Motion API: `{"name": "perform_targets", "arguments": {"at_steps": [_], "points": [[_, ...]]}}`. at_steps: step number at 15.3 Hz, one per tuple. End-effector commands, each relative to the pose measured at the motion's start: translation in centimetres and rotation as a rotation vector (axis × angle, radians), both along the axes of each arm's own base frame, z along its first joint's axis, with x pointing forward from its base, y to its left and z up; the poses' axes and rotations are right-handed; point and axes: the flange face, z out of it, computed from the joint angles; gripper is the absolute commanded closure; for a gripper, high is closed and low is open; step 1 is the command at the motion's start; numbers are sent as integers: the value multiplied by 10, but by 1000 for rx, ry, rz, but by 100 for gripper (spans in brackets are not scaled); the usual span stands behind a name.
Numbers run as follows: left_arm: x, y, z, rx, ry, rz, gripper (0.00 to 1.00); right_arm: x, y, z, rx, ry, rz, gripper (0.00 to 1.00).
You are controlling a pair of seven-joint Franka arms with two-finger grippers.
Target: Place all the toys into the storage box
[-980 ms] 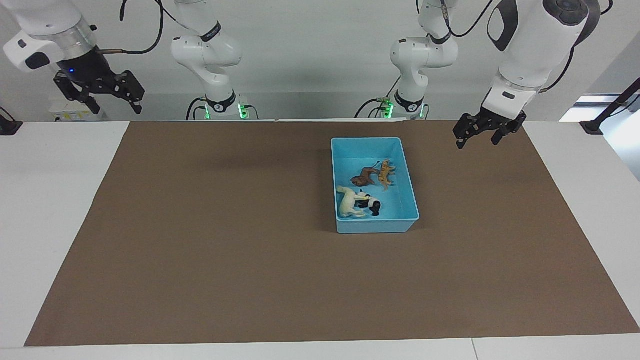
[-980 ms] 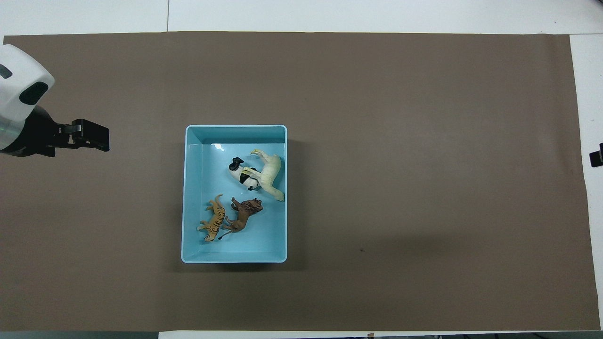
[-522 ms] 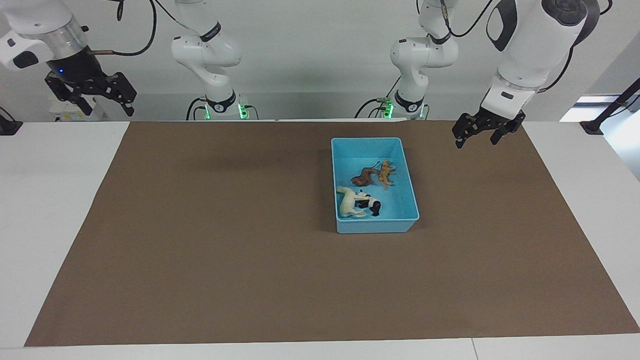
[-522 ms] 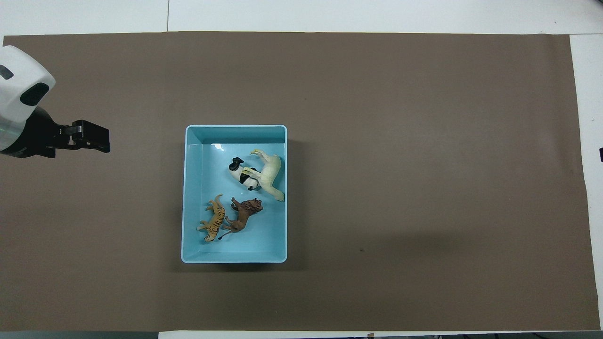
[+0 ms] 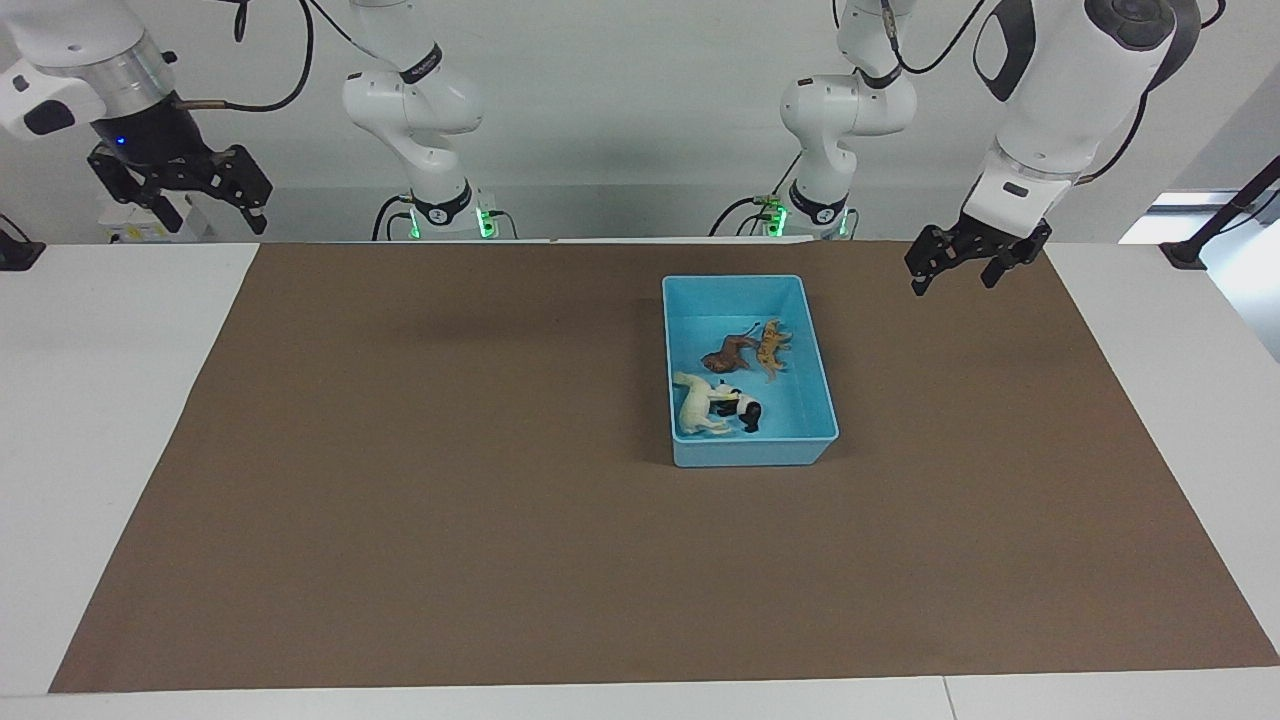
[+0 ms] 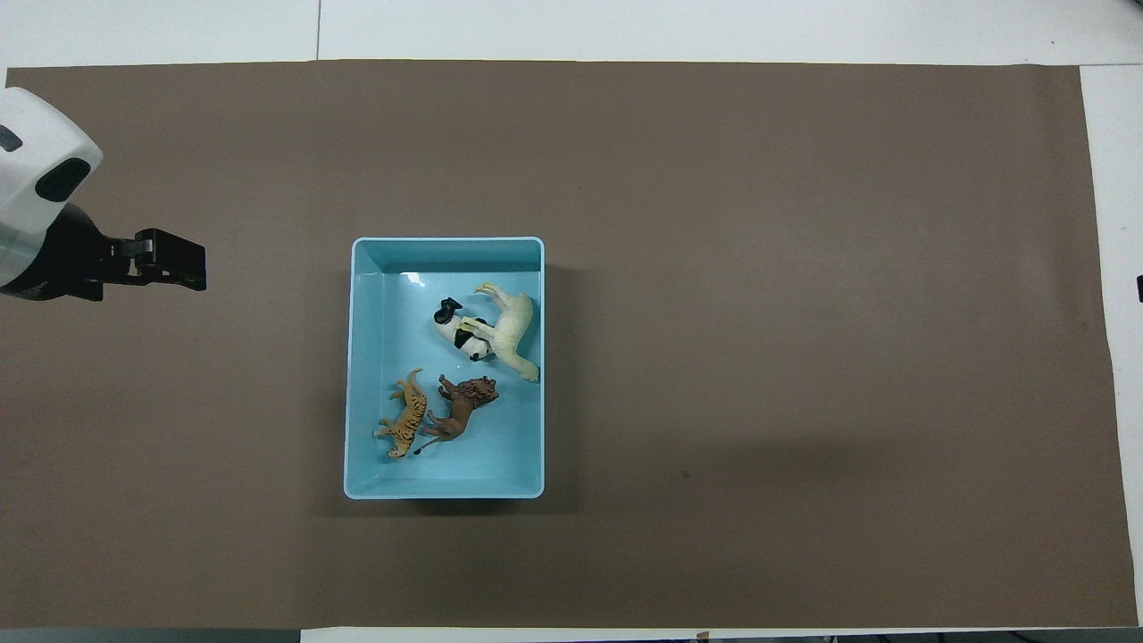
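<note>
The light blue storage box (image 5: 735, 281) stands on the brown mat toward the left arm's end; it also shows in the overhead view (image 6: 446, 241). All four toys lie inside it: the orange tiger (image 5: 770, 347) (image 6: 406, 427), the dark brown animal (image 5: 728, 354) (image 6: 463, 406), the cream horse (image 5: 695, 405) (image 6: 512, 329) and the panda (image 5: 745, 410) (image 6: 460, 332), which touches the horse. My left gripper (image 5: 953, 285) (image 6: 183, 271) is open and empty, raised over the mat beside the box. My right gripper (image 5: 220, 222) is open and empty, raised over the table's edge at the right arm's end.
A brown mat (image 5: 450, 480) covers most of the white table (image 5: 110, 400). Nothing else lies on the mat. In the overhead view only a sliver of the right gripper (image 6: 1140, 290) shows at the frame's edge.
My right gripper has barely moved, still nearly out of the overhead view. My left gripper has barely moved. The toys and box are unmoved.
</note>
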Motion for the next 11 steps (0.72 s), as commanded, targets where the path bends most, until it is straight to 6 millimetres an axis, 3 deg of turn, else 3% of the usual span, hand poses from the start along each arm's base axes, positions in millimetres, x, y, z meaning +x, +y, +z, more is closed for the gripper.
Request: {"name": "perform_targets", "arguments": {"at_steps": [1,7,11], "points": [[-5,4,5,-14,9,0,0,-4,-2,-6,3,20,13,0],[-5,4,5,-14,9,0,0,0,-3,-25,9,58,12,0],[-5,4,5,-14,9,0,0,0,-2,-25,9,58,12,0]]}}
